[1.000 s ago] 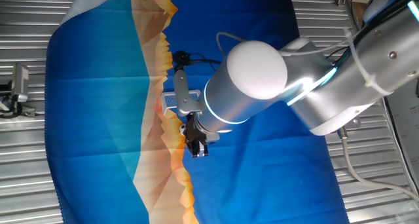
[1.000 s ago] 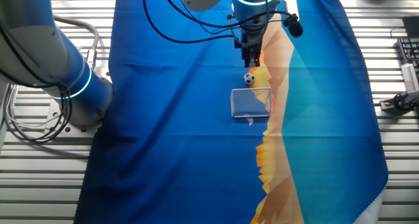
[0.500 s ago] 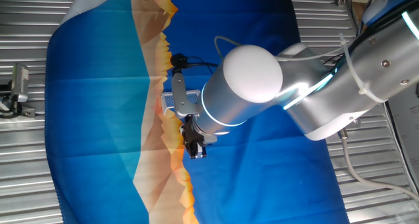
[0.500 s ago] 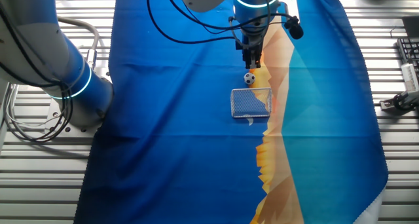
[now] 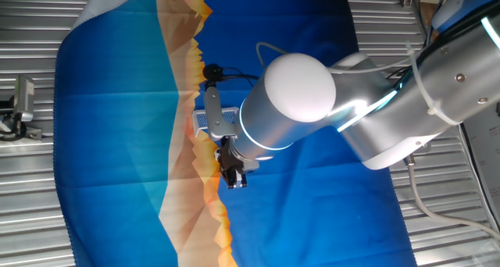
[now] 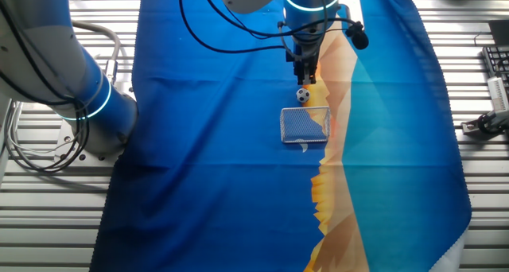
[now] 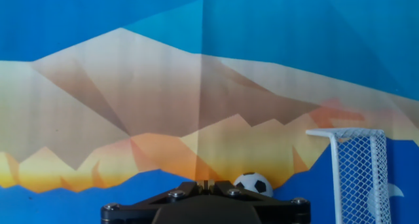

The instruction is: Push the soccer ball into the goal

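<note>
The soccer ball (image 6: 302,95) is a tiny white ball with black patches on the blue cloth, a short way from the goal's open side. The goal (image 6: 305,125) is a small white frame with pale mesh. My gripper (image 6: 306,79) is shut and empty, with its tips low, just behind the ball on the side away from the goal. In the hand view the ball (image 7: 253,183) sits just right of my shut gripper (image 7: 206,183), and the goal (image 7: 357,168) stands at the far right. In one fixed view my gripper (image 5: 233,178) shows, the goal (image 5: 201,120) peeks out beside the arm, and the ball is partly hidden.
A blue cloth with an orange and tan mountain pattern (image 6: 342,169) covers the slatted metal table (image 6: 48,224). The arm's base (image 6: 87,105) stands at the left. A black cable (image 6: 231,33) loops by the wrist. A small device (image 5: 23,103) sits off the cloth.
The arm has shifted very slightly between the earlier frames and now. The ball and the goal have not visibly moved.
</note>
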`<state>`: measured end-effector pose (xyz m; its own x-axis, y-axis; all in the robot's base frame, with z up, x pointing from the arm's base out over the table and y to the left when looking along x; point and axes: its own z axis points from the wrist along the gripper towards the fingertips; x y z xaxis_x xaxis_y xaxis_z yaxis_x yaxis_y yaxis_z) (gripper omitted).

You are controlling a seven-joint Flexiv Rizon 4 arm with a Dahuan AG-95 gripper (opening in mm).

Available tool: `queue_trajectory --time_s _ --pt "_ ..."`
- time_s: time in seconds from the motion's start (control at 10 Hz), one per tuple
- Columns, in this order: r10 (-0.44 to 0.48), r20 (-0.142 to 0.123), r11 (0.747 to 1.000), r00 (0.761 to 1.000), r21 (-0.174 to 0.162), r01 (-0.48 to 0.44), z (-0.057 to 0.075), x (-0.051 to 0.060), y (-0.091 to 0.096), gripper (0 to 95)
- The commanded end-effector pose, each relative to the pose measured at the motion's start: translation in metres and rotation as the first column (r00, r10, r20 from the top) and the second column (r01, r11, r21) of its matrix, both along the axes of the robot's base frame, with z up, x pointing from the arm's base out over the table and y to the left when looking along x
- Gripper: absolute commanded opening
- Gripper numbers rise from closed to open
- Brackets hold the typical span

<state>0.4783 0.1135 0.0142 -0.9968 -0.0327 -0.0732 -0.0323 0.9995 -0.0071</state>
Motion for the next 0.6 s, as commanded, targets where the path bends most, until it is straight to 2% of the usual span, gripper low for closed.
queue_trajectory --time_s 0.1,0.6 --pt "-0.002 -0.006 1.0 1.0 -0.001 0.002 0.0001 -0.0006 0.0001 0.0" --pt "-0.006 -0.015 1.0 1.0 -0.003 0.006 -0.0011 -0.0032 -0.0006 0.0"
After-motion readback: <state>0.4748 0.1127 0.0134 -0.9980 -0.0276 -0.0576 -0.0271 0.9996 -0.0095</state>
